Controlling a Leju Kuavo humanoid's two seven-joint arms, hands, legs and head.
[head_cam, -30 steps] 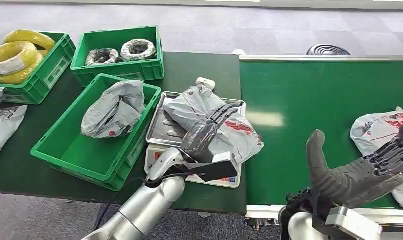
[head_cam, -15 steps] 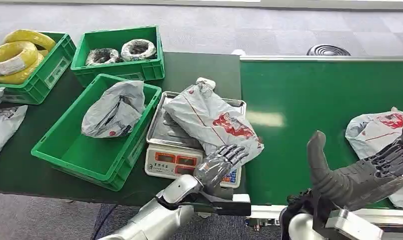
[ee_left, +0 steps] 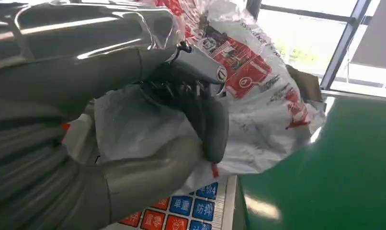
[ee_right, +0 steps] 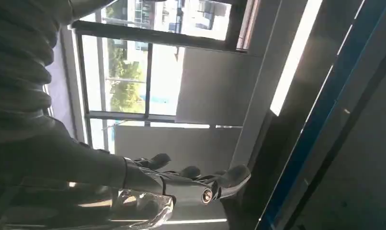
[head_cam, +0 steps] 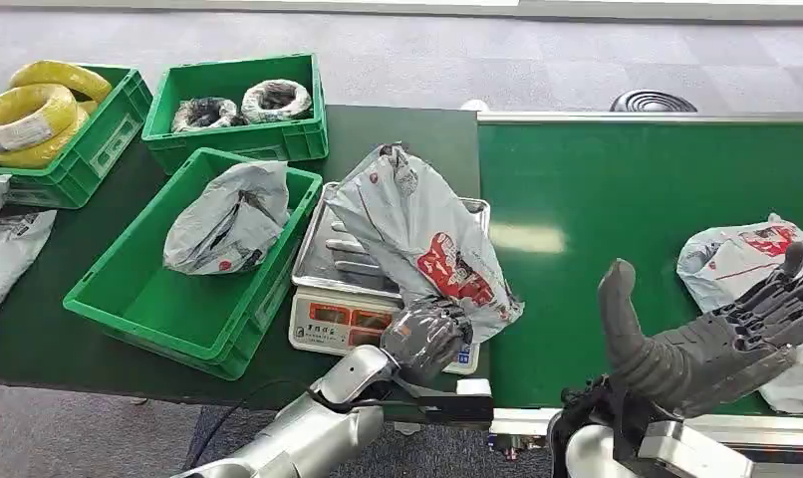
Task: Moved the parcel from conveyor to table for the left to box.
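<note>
Starting at the table's (head_cam: 39,339) far left corner, you see a green crate (head_cam: 99,149) of yellow cable coils (head_cam: 29,115), with a grey bag (head_cam: 4,249) lying flat on the table in front of it. Next along the far edge sits a second green crate (head_cam: 233,134) holding two wrapped coils (head_cam: 240,105). Nearer you, a larger green crate (head_cam: 193,319) holds a crumpled grey parcel (head_cam: 228,217). Beside it, at the table's right edge, stands a scale (head_cam: 353,319) with a steel tray (head_cam: 323,264). Your task parcel (head_cam: 417,234), grey with red print, rests tilted over that tray, its near end pulled up. Your left hand (head_cam: 425,339) is clenched on that near corner at the scale's front; the left wrist view shows the fingers (ee_left: 208,120) closed around bunched plastic above the scale's keypad (ee_left: 181,213). Right of the table runs the green conveyor (head_cam: 627,199). Your right hand (head_cam: 716,339) hovers over its near edge, released, thumb up and fingers spread, gripping nothing. Just beyond its fingertips, another grey parcel with red print (head_cam: 741,259) lies on the belt by the right edge.
</note>
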